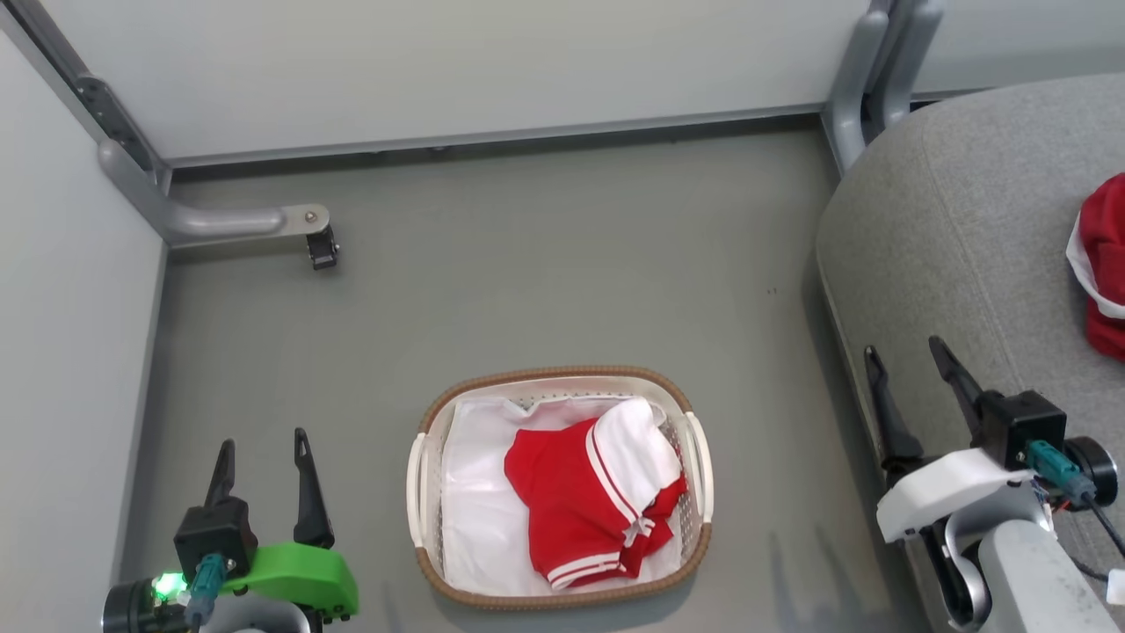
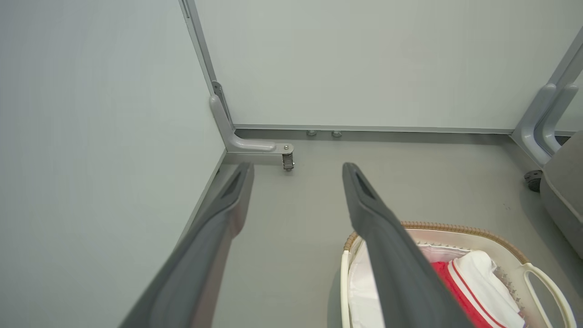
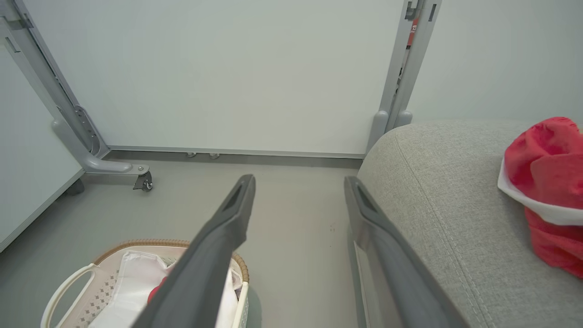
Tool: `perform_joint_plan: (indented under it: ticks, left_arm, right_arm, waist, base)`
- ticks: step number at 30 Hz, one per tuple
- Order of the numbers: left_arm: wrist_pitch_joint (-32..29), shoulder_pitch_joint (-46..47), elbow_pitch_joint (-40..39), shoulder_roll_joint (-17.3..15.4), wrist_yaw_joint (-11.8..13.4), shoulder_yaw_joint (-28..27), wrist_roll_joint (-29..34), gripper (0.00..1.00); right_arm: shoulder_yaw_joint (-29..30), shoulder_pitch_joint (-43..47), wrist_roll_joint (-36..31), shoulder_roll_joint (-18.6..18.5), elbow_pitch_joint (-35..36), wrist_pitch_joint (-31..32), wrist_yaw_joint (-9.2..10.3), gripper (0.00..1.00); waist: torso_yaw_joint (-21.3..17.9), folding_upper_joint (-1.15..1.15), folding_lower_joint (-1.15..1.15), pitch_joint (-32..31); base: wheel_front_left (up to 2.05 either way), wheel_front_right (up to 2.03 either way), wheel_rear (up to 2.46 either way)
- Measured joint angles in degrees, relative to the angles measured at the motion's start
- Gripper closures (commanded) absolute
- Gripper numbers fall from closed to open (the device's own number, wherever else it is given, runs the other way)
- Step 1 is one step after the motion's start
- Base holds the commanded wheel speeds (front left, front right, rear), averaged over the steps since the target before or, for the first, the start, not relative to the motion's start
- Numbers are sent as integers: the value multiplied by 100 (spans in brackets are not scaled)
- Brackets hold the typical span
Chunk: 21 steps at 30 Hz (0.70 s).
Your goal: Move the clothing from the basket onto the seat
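Observation:
A red garment with a white panel and white stripe trim [image 1: 589, 501] lies crumpled in the oval white basket [image 1: 426, 475] on its white cloth liner [image 1: 475, 519]. Another red and white garment [image 1: 1103, 264] rests on the light grey seat [image 1: 958, 229] at the right. My left gripper [image 1: 261, 453] hangs open to the left of the basket, empty. My right gripper [image 1: 905, 356] is open and empty over the seat's left edge. The left wrist view shows the basket rim [image 2: 455, 228] and the garment [image 2: 473, 278]. The right wrist view shows the seat [image 3: 437, 182] and the garment on it [image 3: 546, 182].
Pale partition panels [image 1: 439, 61] close off the back and left. A grey bracket foot with a caster [image 1: 321, 246] juts onto the grey floor [image 1: 571, 264] at the back left, and a grey post [image 1: 866, 70] stands at the back beside the seat.

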<state>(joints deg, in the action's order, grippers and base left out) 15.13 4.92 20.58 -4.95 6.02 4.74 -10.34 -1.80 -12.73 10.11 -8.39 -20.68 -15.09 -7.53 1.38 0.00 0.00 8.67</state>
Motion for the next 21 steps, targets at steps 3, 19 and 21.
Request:
perform_joint_plan:
  ticks: [3,19,21]
  left_arm:
    - [0,-125,-70,68,-67,-104,91,0]
    - [0,-541,-263,199,-309,-242,336,0]
    - [0,-487,-205,199,-350,-144,318,0]
  right_arm:
    - [-35,229,-65,3,97,0,0,0]
    - [13,643,-58,116,245,0,0,0]
    - [-26,560,-55,105,290,0,0,0]
  waist:
    - [19,0,0,-172]
    - [-79,0,0,-424]
    - [-92,0,0,-344]
  base:
    - [0,0,0]
    - [0,0,0]
    - [0,0,0]
